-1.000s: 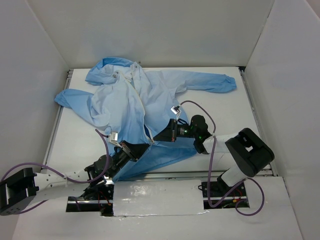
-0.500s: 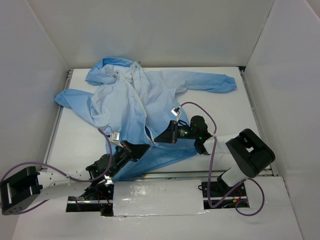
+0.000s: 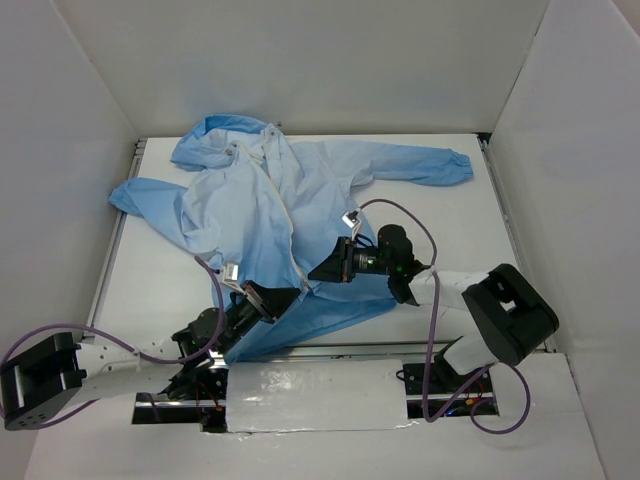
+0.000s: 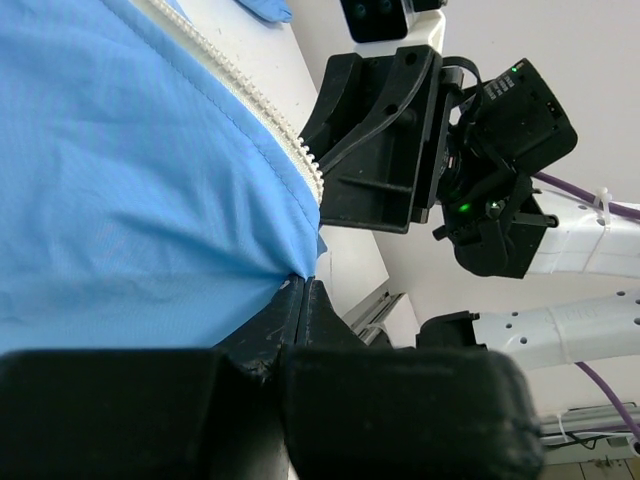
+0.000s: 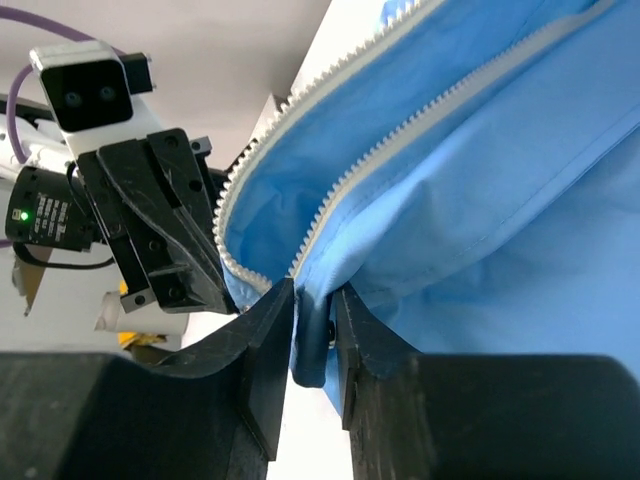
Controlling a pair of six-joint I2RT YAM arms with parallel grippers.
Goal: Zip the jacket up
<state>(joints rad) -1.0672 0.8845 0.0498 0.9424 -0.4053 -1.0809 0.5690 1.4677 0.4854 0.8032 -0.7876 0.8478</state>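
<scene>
Nearest the arm bases, the left gripper [image 3: 290, 294] is held well above the near edge of the table [image 3: 470, 230]. Its jaws are pressed together on a pinch of the jacket [image 3: 250, 210] at the hem, just beside the bottom end of the zipper [image 5: 400, 150]. Just beyond it, the right gripper [image 3: 320, 272] meets the same hem from the other side. Its jaws stand a little apart and a fold of cloth runs down into the gap, but the views do not show whether that fold is clamped or merely lies there.

The jacket is spread flat on the white table, with its darker blue hem toward the arms and its paler chest farther off. Its front is open, and the two rows of white teeth diverge from the hem. At the far edge lie the hood [image 3: 215, 135] and one long sleeve [image 3: 420, 165] ending in a gathered cuff.

The cloth is thin, matt and finely woven, and it creases wherever it is pulled. It is judged light, limp and somewhat slippery, so it will bunch rather than push. The ridged zipper tape is the firmer part. The best hold is therefore at the hem on either side of the zipper's foot, kept taut.
</scene>
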